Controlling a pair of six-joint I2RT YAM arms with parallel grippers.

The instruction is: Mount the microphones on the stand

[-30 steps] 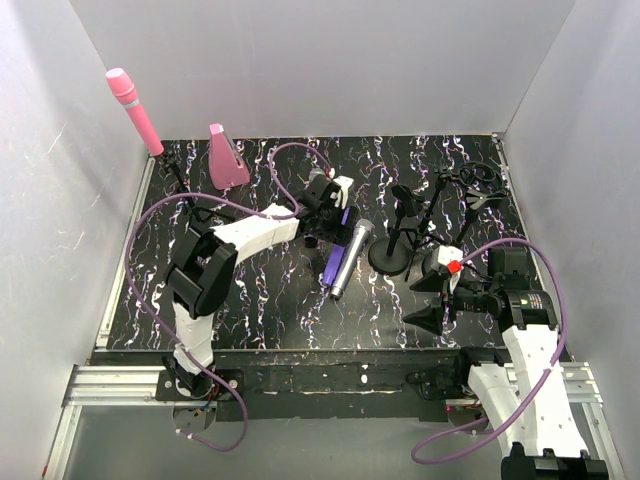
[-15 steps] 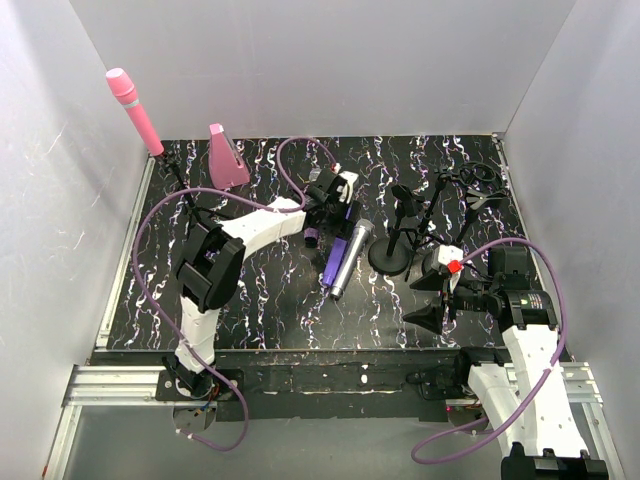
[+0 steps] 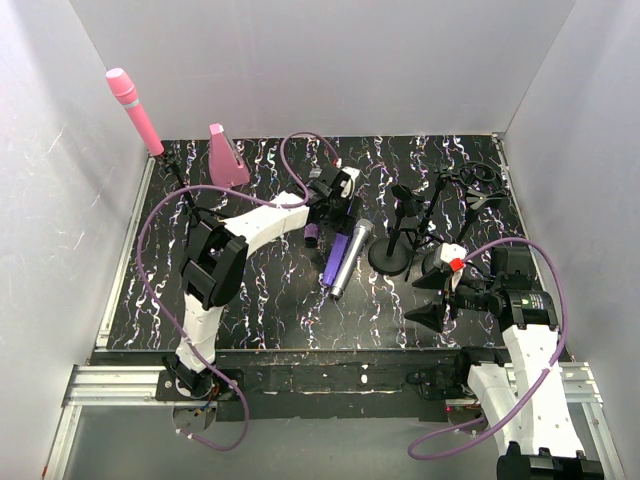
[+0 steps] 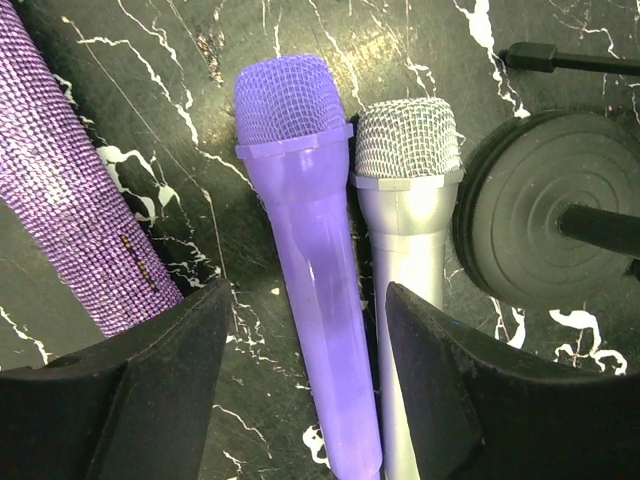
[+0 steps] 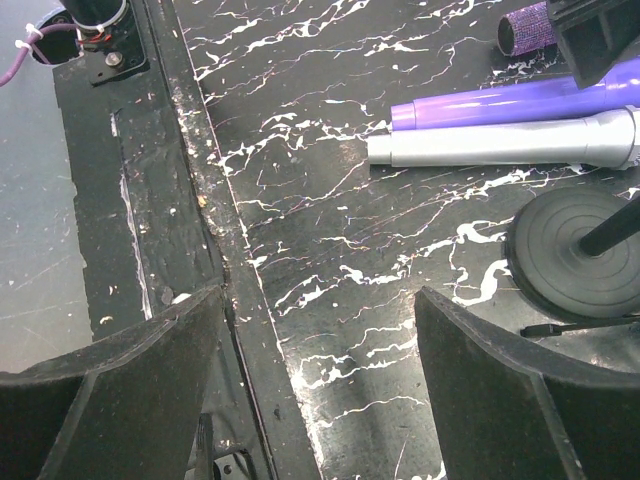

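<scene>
The plain purple microphone (image 4: 312,260) and the silver-grey microphone (image 4: 410,210) lie side by side on the black marbled table (image 3: 270,290), next to a round stand base (image 4: 545,235). The glittery purple microphone (image 4: 70,225) lies just left of them. My left gripper (image 4: 305,295) is open, low over them, with the plain purple microphone between its fingers and the silver-grey one partly under the right finger. The pink microphone (image 3: 133,110) stands tilted in a stand at the back left. My right gripper (image 3: 430,298) is open and empty near the table's front right.
A pink wedge block (image 3: 225,158) stands at the back. Several black stands (image 3: 405,215) with clips are grouped at the right, one with a round base (image 3: 390,258). The right wrist view shows the table's front edge (image 5: 215,240) and both lying microphones (image 5: 500,125).
My left gripper has shifted slightly toward the back over the lying microphones, and its elbow has swung right. The right arm has barely moved.
</scene>
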